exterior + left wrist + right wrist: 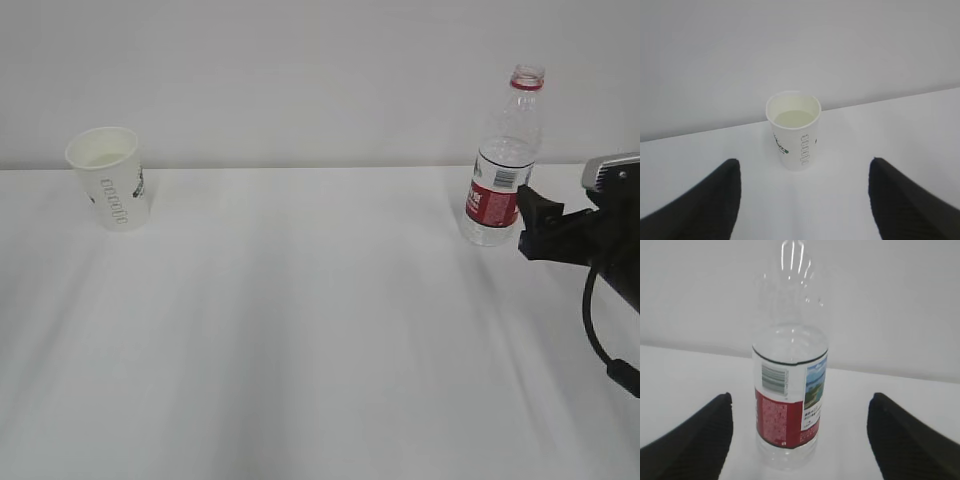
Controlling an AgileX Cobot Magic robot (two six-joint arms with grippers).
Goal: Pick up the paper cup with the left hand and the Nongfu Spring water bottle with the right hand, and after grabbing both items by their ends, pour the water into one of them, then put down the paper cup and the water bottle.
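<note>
The paper cup [108,178] stands upright at the table's far left, white with dark lettering and a green logo. In the left wrist view the cup [793,131] sits just ahead of my left gripper [803,165], which is open and touches nothing; a pale liquid surface shows inside. That gripper is outside the exterior view. The Nongfu Spring water bottle [503,160] stands uncapped at the far right, with clear water up to the label's top. My right gripper [529,222] is open beside its label. Its black fingers flank the bottle [790,390] without touching it.
The white table [300,330] runs back to a plain white wall [300,70]. The right arm's black cable [600,340] hangs at the right edge. Between cup and bottle only bare tabletop shows.
</note>
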